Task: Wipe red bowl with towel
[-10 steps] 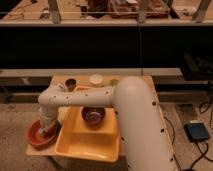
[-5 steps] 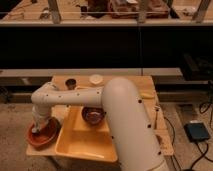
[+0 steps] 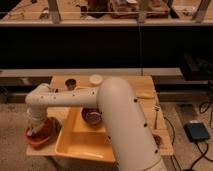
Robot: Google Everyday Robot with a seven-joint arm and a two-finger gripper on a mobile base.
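Observation:
The red bowl [image 3: 44,136] is a shallow orange-red bowl at the table's front left corner. My white arm reaches across from the right and bends down over it. My gripper [image 3: 34,131] slants down into the bowl's left part. A pale bit of towel [image 3: 32,133] shows at its tip against the bowl's inside. The arm's wrist hides most of the gripper.
A yellow tray [image 3: 75,145] lies right of the red bowl and holds a small dark purple-brown bowl [image 3: 91,116]. On the wooden table [image 3: 145,100] stand a small dark cup [image 3: 72,82] and a white round lid [image 3: 96,79] at the back. A utensil [image 3: 157,116] lies on the right.
The arm has swung left and forward. The gripper has moved a little leftward within the red bowl.

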